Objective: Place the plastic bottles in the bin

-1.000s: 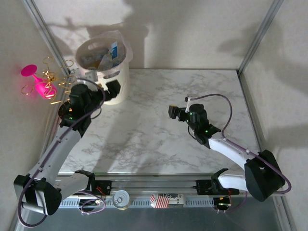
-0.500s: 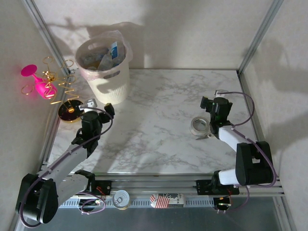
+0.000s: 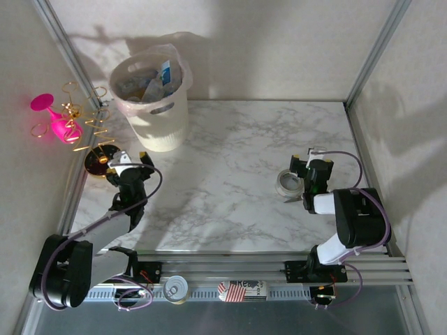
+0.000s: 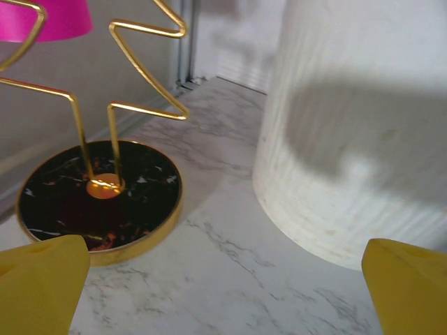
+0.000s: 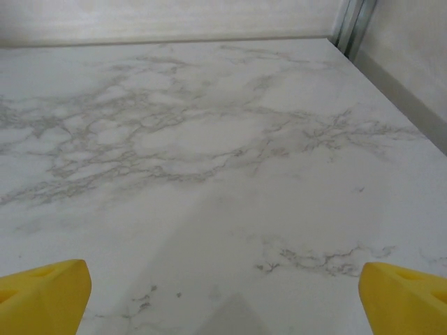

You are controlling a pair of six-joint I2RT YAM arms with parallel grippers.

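Now | my left claw (image 3: 128, 162) wide, empty, near-side of the bin (image 3: 165, 129) | my right claw (image 3: 312, 164) wide, empty, beside tape roll (image 3: 288, 183) | plastic bottles (image 3: 150, 84) inside bin, desk (image 3: 230, 167) far left

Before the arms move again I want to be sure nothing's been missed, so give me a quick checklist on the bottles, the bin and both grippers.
1. Bottles in the bin: ok. Bottles lie inside the bin.
2. Bin standing: ok, upright at the far left of the table.
3. Things on the table: ok. I see a tape roll and a gold stand, neither of them a bottle.
4. Left gripper: ok, open and holding nothing, near the gold stand and the bin.
5. Right gripper: ok, open and holding nothing, close beside the tape roll.
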